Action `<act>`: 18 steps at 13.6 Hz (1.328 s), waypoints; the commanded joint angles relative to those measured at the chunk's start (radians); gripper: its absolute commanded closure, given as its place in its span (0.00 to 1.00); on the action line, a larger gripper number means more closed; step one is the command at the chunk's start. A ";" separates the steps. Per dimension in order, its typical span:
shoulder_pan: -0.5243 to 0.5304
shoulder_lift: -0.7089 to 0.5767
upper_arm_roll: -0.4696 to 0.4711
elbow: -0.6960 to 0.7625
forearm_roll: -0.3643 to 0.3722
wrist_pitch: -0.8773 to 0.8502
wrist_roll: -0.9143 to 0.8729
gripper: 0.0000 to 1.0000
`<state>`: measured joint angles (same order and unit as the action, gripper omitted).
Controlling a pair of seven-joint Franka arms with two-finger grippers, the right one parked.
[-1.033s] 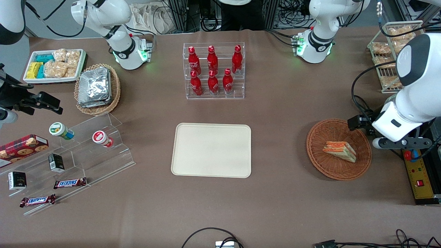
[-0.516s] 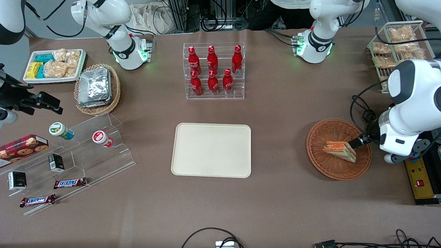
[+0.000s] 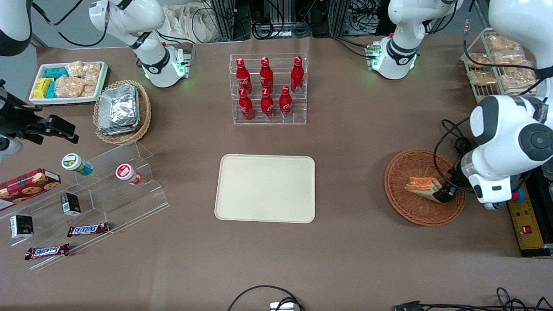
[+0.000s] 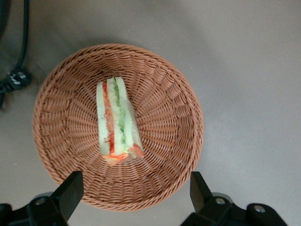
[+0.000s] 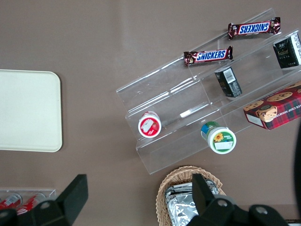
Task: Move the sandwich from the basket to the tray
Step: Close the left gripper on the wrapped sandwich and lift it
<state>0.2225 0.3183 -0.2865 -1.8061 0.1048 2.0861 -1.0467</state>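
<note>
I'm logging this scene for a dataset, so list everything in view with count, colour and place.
sandwich: 1, pale with orange and green layers, in the basket
basket: 1, reddish-brown wicker, toward the working arm's end
tray: 1, cream, mid-table
bottles: 6, red, in a clear rack farther from the camera than the tray
foil packets: silver stack, in a lighter wicker basket
snack tray: 1, white, beside the foil packets
Snickers bars: 2, brown, on the clear stepped stand
cups: 2, on that stand
cookie box: 1, red
bagged snacks: beige, in a wire rack
gripper: open, over the basket well above the sandwich
</note>
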 commanded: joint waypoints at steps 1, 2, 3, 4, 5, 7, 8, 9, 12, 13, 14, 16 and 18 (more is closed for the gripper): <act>0.006 -0.005 -0.006 -0.076 -0.005 0.108 -0.103 0.00; 0.006 -0.008 -0.006 -0.106 -0.004 0.142 -0.137 0.00; 0.006 -0.005 -0.006 -0.113 -0.001 0.144 -0.168 0.00; 0.008 -0.002 -0.005 -0.117 0.001 0.141 -0.182 0.00; 0.011 0.004 -0.003 -0.128 0.001 0.137 -0.197 0.00; 0.014 0.019 0.012 -0.139 0.006 0.127 -0.246 0.00; 0.014 0.036 0.021 -0.137 0.006 0.132 -0.268 0.00; 0.015 0.041 0.032 -0.139 0.007 0.134 -0.272 0.00; 0.021 0.065 0.046 -0.151 0.007 0.134 -0.276 0.00; 0.021 0.077 0.053 -0.151 0.007 0.134 -0.276 0.00; 0.021 0.082 0.053 -0.154 0.007 0.134 -0.276 0.00; 0.021 0.090 0.062 -0.177 0.007 0.129 -0.276 0.00; 0.021 0.091 0.063 -0.196 0.007 0.129 -0.276 0.00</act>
<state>0.2382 0.4175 -0.2212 -1.9757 0.1050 2.2096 -1.3030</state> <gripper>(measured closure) 0.000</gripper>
